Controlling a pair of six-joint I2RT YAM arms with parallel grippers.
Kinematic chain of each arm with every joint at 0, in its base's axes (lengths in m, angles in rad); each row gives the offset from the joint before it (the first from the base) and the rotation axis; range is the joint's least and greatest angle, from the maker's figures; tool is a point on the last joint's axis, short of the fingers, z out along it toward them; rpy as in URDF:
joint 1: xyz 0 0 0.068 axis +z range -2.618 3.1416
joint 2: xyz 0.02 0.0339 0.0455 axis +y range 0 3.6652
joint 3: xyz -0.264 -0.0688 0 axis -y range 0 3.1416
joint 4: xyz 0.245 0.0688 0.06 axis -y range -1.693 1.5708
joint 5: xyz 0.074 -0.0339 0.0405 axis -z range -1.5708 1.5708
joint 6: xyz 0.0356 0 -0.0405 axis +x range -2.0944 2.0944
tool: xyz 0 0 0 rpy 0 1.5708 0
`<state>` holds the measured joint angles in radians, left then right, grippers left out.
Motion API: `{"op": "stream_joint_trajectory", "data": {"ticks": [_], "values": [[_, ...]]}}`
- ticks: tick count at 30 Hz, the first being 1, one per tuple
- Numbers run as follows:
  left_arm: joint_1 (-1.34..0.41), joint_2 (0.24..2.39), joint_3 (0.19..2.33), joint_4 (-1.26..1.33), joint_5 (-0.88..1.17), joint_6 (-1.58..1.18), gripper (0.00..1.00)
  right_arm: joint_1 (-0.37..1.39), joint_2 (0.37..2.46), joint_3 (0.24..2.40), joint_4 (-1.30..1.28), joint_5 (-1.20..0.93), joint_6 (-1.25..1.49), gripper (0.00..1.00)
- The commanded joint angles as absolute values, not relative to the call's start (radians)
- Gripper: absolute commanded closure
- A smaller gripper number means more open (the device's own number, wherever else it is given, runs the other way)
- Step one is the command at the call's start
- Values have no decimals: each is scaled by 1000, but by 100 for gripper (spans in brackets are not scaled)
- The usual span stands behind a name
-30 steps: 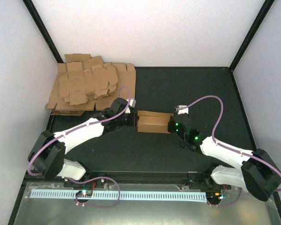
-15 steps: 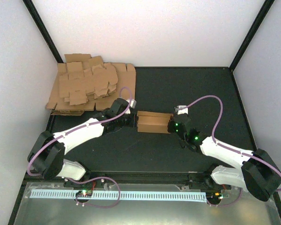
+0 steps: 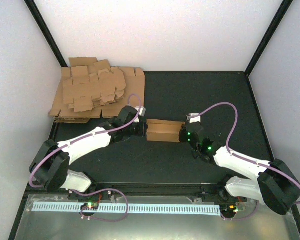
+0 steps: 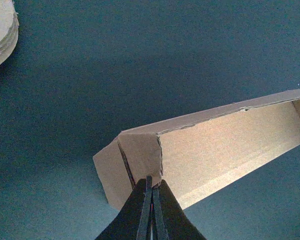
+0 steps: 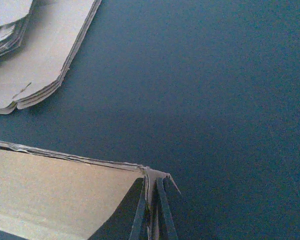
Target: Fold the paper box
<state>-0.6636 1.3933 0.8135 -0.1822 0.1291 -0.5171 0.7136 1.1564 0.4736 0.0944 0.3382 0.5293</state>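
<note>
The paper box (image 3: 164,130) is a small oblong brown carton held above the black table between my two arms. My left gripper (image 3: 141,129) is shut at its left end; in the left wrist view its fingertips (image 4: 151,187) press against a folded end flap of the box (image 4: 200,150). My right gripper (image 3: 183,134) is at the box's right end. In the right wrist view its fingers (image 5: 154,192) are shut on a thin cardboard flap at the corner of the box (image 5: 55,190).
A thick pile of brown cardboard sheets (image 3: 92,92) lies at the back left, and shows at the top left of the right wrist view (image 5: 35,55). Black frame posts (image 3: 267,35) rise at the back corners. White walls enclose the table.
The left arm has hardly moved, its gripper still at the box's left end. The box and the right arm have hardly moved.
</note>
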Motion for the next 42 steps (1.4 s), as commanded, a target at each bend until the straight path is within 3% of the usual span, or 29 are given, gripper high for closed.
{"op": "stream_joint_trajectory", "data": {"ticks": [1, 18, 21, 27, 31, 35, 39, 42], "values": [[-686, 1396, 772, -226, 164, -535, 99, 728, 1139, 428, 108, 356, 521, 91], [-687, 1394, 733, -214, 154, -536, 99, 749, 1152, 370, 146, 363, 523, 90], [-690, 1394, 732, -215, 153, -536, 98, 750, 1143, 370, 141, 363, 515, 86], [-690, 1392, 746, -227, 141, -531, 99, 749, 1085, 428, 42, 329, 487, 66], [-689, 1392, 755, -237, 131, -526, 98, 750, 1010, 449, -34, 300, 480, 42], [-689, 1390, 756, -238, 127, -526, 98, 750, 946, 451, -93, 265, 481, 9], [-690, 1386, 759, -241, 125, -524, 97, 748, 894, 490, -158, 230, 484, 0], [-689, 1378, 762, -248, 123, -522, 94, 737, 881, 543, -216, 240, 513, 1]]}}
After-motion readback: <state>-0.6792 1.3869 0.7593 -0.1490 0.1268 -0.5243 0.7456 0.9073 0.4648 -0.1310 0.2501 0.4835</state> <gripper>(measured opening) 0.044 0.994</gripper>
